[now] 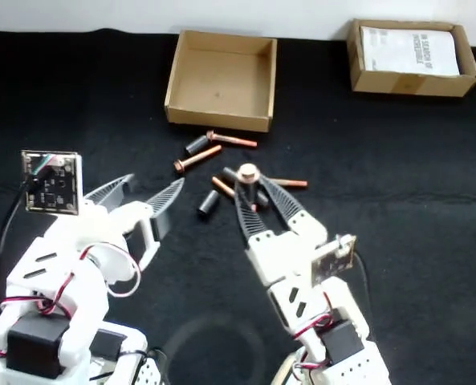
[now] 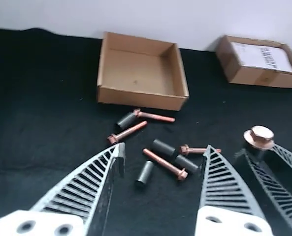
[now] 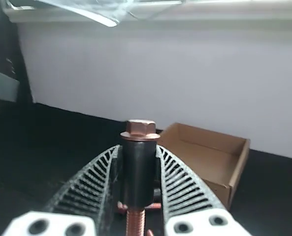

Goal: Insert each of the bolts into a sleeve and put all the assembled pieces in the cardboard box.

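Clamping an upright sleeve (image 3: 137, 172) with a bolt (image 3: 140, 129) pushed through it, the right end effector (image 3: 138, 152) holds the pair seemingly ready for the cardboard box (image 1: 217, 115), while the left end effector (image 1: 153, 184) hangs released near loose bolts (image 1: 197, 158) on the desk (image 1: 398, 241).

Soft, even light; faint shadows.
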Tool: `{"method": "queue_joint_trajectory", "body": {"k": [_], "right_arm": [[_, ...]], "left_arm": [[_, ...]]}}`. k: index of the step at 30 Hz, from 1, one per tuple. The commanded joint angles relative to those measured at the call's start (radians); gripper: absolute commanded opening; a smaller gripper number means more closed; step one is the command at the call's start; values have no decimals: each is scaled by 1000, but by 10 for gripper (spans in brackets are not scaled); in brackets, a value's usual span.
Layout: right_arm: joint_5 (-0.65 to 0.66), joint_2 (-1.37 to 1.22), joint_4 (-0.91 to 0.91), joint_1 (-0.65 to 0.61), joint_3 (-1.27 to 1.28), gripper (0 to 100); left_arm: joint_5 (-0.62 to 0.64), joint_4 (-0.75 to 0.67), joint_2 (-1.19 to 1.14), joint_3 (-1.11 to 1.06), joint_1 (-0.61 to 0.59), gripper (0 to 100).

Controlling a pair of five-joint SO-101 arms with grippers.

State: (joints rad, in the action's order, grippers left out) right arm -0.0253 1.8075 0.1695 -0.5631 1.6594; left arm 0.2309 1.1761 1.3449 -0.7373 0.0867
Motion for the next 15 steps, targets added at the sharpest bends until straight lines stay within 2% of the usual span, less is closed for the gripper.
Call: {"method": "queue_joint_trajectory", "body": {"k": [1, 6, 12, 15], "right_arm": [[5, 4, 77, 64, -108, 7], [5, -119, 160, 79, -294, 7], [-12, -478, 160, 142, -588, 7], [-58, -667, 163, 199, -757, 7]], "left_arm": [[-3, 2, -5, -59, -56, 252], [2, -38, -5, -183, -79, 252], [3, -180, -5, -351, -77, 252], [3, -310, -5, -478, -74, 252]]}}
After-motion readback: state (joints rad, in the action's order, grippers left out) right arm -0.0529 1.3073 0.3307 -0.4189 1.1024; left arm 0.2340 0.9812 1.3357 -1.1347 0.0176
